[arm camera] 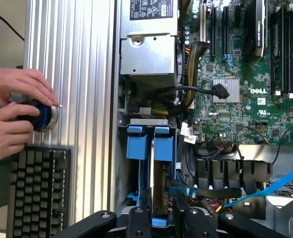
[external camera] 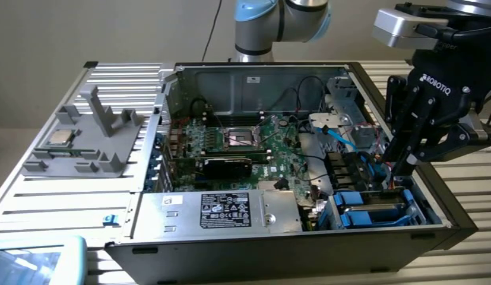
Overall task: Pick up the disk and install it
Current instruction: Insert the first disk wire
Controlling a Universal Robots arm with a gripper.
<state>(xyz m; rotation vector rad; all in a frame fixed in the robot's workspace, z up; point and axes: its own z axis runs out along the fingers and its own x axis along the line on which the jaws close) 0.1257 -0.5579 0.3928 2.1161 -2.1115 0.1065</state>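
The disk (arm camera: pixel 161 191) stands edge-on in the drive bay of the open computer case (external camera: pixel 229 77), with its bright blue carrier tab (arm camera: pixel 163 144) at the end away from me. My gripper (arm camera: pixel 162 210) is above the near end of the disk, part open, not gripping it. In the exterior view my gripper (external camera: pixel 397 171) hovers above the case's right side, just above the blue carriers (external camera: pixel 372 215). A second blue carrier (arm camera: pixel 139 141) sits right beside the disk.
The motherboard (external camera: pixel 245 142) with cables fills the middle of the case, and a silver power supply (external camera: pixel 221 211) lies at the front. A grey fixture with a small chip (external camera: pixel 59 139) stands on the exterior view's left. A person's hands (arm camera: pixel 12 116) rest on a knob beside a keyboard (arm camera: pixel 37 188).
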